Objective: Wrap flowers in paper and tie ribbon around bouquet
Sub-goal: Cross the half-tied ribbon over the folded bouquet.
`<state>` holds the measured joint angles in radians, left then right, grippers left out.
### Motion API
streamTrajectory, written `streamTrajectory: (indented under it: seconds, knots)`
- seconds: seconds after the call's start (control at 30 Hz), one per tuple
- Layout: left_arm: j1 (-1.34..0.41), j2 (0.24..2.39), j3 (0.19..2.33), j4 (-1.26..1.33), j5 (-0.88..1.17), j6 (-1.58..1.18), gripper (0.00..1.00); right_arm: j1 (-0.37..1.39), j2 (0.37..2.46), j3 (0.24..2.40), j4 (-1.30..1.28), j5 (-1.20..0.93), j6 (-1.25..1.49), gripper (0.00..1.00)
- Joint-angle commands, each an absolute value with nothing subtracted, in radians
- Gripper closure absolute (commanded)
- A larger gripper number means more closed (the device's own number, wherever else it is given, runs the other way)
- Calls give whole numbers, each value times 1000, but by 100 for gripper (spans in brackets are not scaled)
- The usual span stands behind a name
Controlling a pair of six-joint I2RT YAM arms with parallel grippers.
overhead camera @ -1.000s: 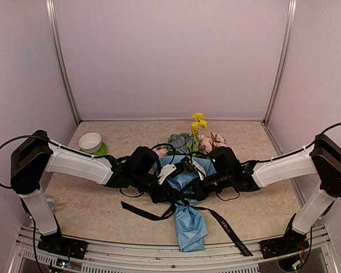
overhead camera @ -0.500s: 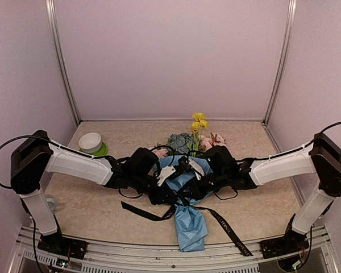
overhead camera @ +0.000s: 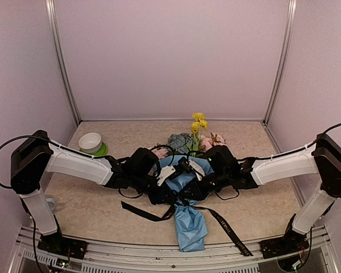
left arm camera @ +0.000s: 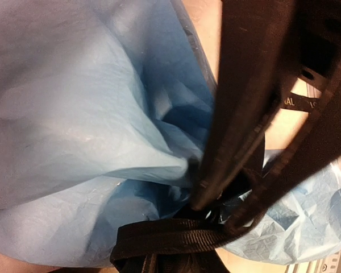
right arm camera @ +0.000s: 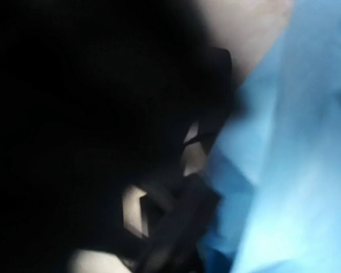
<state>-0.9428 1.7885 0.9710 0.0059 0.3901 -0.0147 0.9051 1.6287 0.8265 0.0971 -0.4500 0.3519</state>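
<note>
The bouquet (overhead camera: pixel 184 182) lies mid-table, its light-blue paper (overhead camera: pixel 190 227) tapering toward me. The flowers (overhead camera: pixel 198 136) poke out at the far end: yellow, pink and blue-green. The black ribbon (overhead camera: pixel 224 226) crosses the cone's neck, with one end trailing left and the other right. My left gripper (overhead camera: pixel 171 190) and right gripper (overhead camera: pixel 190 190) meet over that neck. In the left wrist view my gripper's dark fingers reach down to the ribbon (left arm camera: pixel 238 131) at the knot. The right wrist view is dark and blurred, showing paper (right arm camera: pixel 295 142) beside ribbon (right arm camera: pixel 182 222).
A white bowl (overhead camera: pixel 90 141) on a green saucer (overhead camera: pixel 102 150) stands at the back left. Plain walls close the table in on three sides. A metal rail (overhead camera: pixel 159 250) runs along the near edge between the arm bases.
My right gripper has opened slightly over the bouquet's neck. The left arm, bouquet and ribbon ends have stayed put.
</note>
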Motion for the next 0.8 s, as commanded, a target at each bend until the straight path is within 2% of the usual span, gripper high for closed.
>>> streamTrajectory:
  seconds: [0.0,0.33,0.5,0.77]
  knots:
    - [-937,1773,977,52,355,-20,79,936,1600,814,69,-521,302,86]
    - [-939,1753,952,79,390,-6,80,939,1635,837,28,-428,303,95]
    - [-939,1752,947,68,360,-1,80,940,1631,838,17,-400,307,97]
    - [-937,1751,940,87,373,0,79,952,1645,826,37,-443,301,91]
